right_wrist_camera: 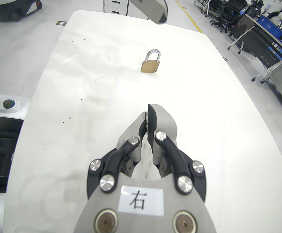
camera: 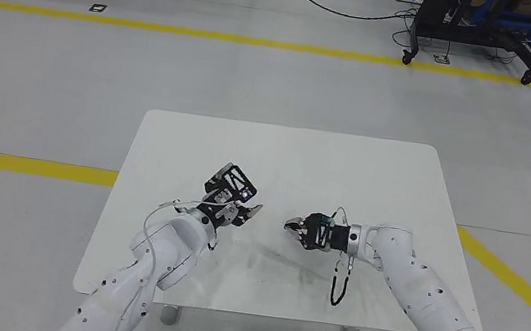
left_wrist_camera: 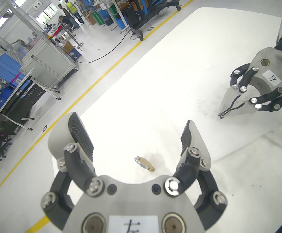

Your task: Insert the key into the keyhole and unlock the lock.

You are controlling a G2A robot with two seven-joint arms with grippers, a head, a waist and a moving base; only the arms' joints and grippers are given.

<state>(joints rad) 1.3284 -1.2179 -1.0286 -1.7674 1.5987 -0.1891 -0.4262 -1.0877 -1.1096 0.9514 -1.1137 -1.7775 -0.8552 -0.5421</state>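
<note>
— What's on the left side of the white rounded-corner table [camera: 346, 166]?

— The left tool [camera: 242, 213] hangs over it with its jaws spread wide and nothing between them; its ribbed black pads [left_wrist_camera: 80, 134] face each other across an empty gap.

— And the lock?

— A small brass padlock with a silver shackle [left_wrist_camera: 144, 163] sits on the table below that open tool, well below its two fingers and touching neither; seen from the right wrist, the padlock [right_wrist_camera: 150, 64] appears to stand on its base with the shackle up and closed.

— Further right?

— The right tool [camera: 290, 225] points toward the left one, near the padlock but apart from it; its jaws are pressed together on a flat silver metal key [right_wrist_camera: 145, 119], of which just a thin edge shows between the pads; from the left wrist, that tool [left_wrist_camera: 221, 115] shows its tip low over the table.
</note>
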